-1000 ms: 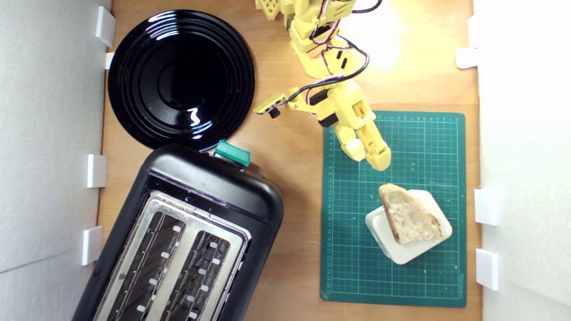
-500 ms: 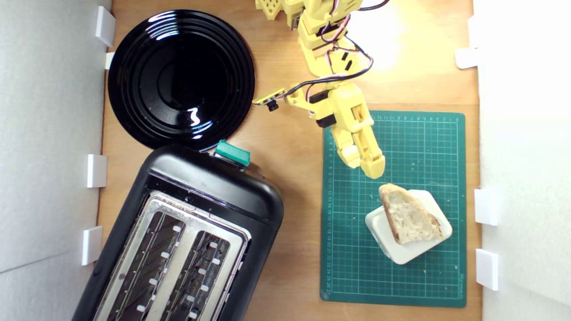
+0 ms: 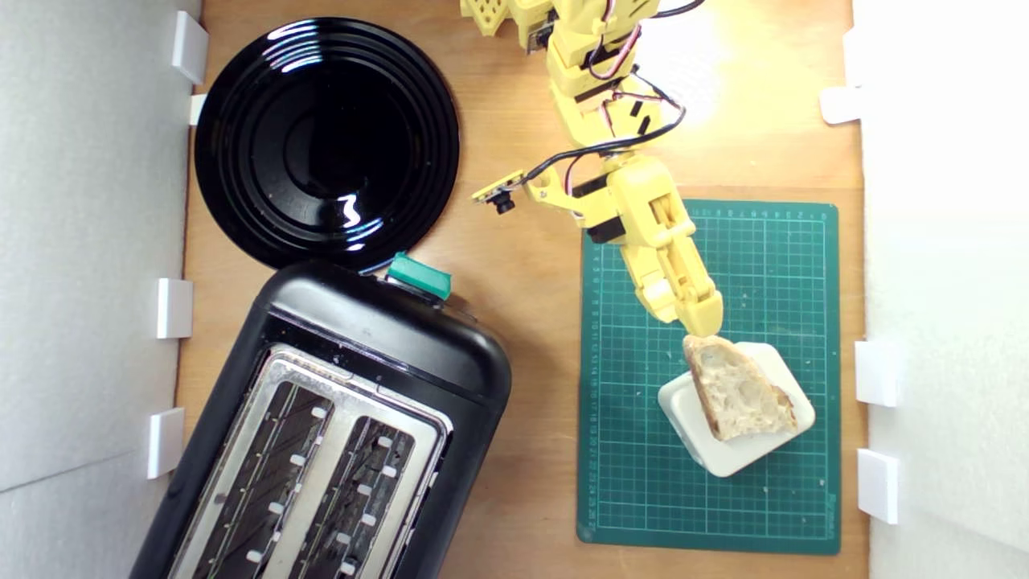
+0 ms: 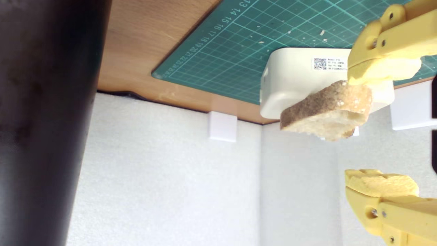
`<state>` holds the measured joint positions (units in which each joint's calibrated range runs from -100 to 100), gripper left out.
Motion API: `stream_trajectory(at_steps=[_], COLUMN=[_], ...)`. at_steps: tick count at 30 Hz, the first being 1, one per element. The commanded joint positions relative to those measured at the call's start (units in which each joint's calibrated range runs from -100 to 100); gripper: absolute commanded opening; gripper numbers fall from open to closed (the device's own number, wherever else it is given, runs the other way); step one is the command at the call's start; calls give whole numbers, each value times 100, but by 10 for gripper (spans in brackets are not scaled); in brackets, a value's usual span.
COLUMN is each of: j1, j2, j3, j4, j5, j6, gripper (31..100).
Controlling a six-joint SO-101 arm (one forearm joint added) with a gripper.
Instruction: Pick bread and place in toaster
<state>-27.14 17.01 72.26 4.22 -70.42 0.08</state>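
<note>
The arm is built from bright yellow printed plastic segments, blocky and angular, with dark servo faces set between them. Black, red and white cables loop loosely along its upper links. A small black camera sits on a thin yellow bracket off the wrist. The gripper has two yellow fingers with rough, uneven pads, each fastened by small dark screws near the tip.
</note>
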Motion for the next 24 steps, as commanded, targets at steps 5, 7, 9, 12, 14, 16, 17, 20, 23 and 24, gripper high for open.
stream_trajectory(at_steps=[5, 7, 9, 12, 14, 16, 17, 20, 23, 24], j1=[-259, -259, -259, -227, -211, -211, -211, -219, -227, -243], j2=[171, 237, 287, 362, 371, 387, 404, 587, 770, 795], j3=[-522, -531, -522, -522, -531, -576, -603, -739, -821, -821], j4=[-313, -313, -313, -295, -304, -304, -313, -313, -277, -304], j5=[-150, -150, -150, -150, -150, -150, -150, -150, -150, -150], j6=[26, 26, 26, 26, 26, 26, 26, 26, 152, 167], gripper=[857, 857, 857, 857, 857, 857, 857, 857, 857, 857])
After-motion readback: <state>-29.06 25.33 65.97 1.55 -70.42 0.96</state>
